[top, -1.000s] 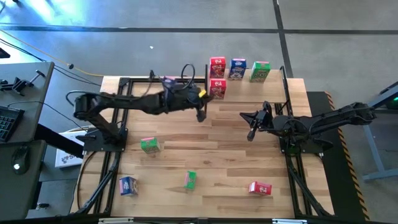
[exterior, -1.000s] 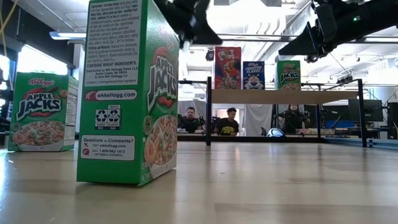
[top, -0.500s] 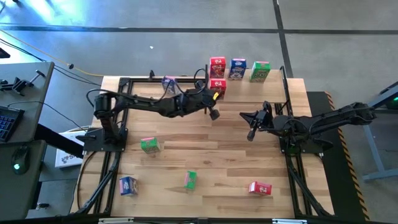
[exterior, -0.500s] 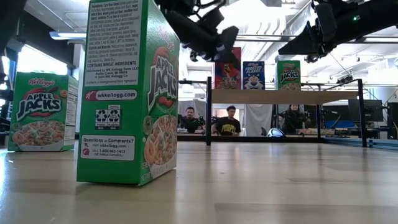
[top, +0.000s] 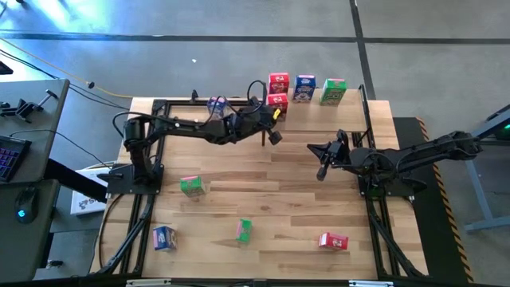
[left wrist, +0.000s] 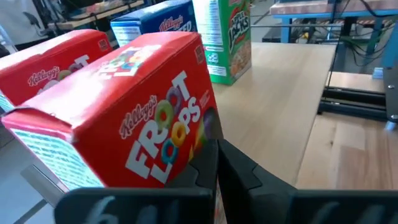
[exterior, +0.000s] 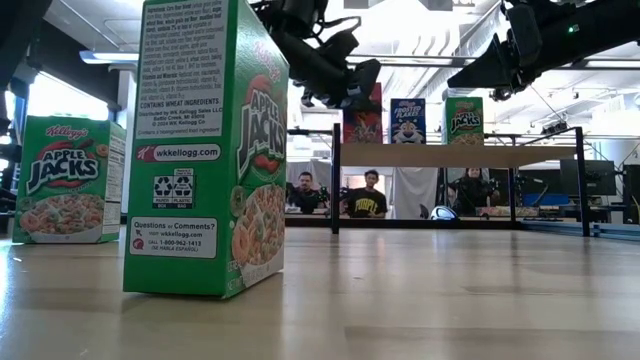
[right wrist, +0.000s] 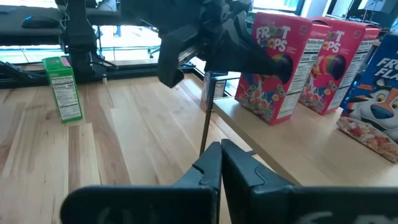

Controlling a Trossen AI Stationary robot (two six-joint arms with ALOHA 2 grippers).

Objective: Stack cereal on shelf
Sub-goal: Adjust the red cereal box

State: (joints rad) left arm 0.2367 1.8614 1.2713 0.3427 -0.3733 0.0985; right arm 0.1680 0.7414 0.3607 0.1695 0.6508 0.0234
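The shelf [exterior: 460, 155] stands at the table's far edge. On it stand two red cereal boxes, one [top: 277, 102] in front of the other [top: 278, 82], then a blue box [top: 304, 88] and a green box [top: 334, 91]. My left gripper [top: 273, 135] is shut, and its tips are against the near red box [left wrist: 130, 118]. In the low view it [exterior: 355, 85] hides part of that box. My right gripper [top: 323, 167] hangs shut above the table's right half, touching nothing. My left gripper presses its shut fingertips [left wrist: 214, 155] against the printed front face [left wrist: 186, 134] of the near red box. The fingers come from the table's near side, close to level and tipped slightly down. The box stands upright on the shelf board.
More boxes are on the table: two green [top: 191, 186] [top: 244, 229], a blue [top: 164, 237], a red [top: 333, 241], and a blue one [top: 216, 104] at the far left by my left arm. People sit in the room behind the shelf [exterior: 365, 195].
My left gripper has gone toward the table's far right, sunk a little and met the near red box. The box has slid along the shelf toward the far edge, closer to the red box behind it.
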